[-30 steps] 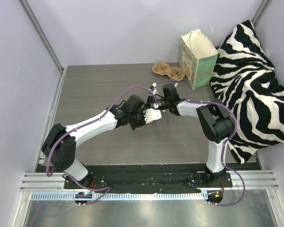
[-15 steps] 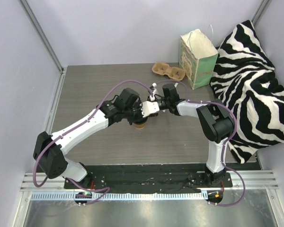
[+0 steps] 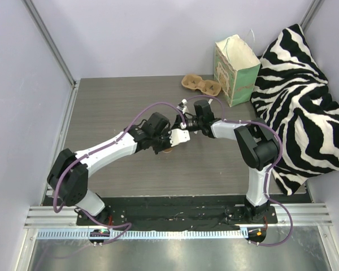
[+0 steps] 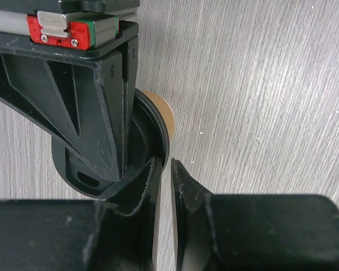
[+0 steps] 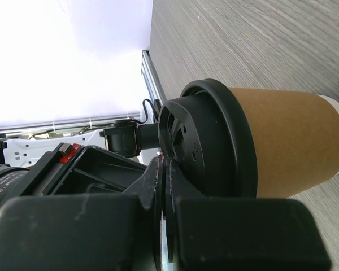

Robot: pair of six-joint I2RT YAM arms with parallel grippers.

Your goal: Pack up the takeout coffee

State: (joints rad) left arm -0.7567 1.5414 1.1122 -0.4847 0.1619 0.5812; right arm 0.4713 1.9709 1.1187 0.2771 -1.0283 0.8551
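The takeout coffee is a tan paper cup with a black lid and stands upright mid-table. In the right wrist view the cup and its lid fill the middle and right of the frame. My right gripper is shut, with its fingertips resting on top of the lid. From above, the right fingers cover most of the lid. My left gripper is closed to a narrow empty slit right at the lid's rim. In the top view both grippers, left and right, meet over the cup.
A mint-green paper bag with string handles stands open at the back right. A brown pulp two-cup carrier lies just to its left. A zebra-striped pillow fills the right side. A metal rail runs along the table's left edge.
Half a second ago the left arm was stretched further out, with its gripper higher over the cup. It has now drawn back to the lid's edge. The cup and right gripper stayed put.
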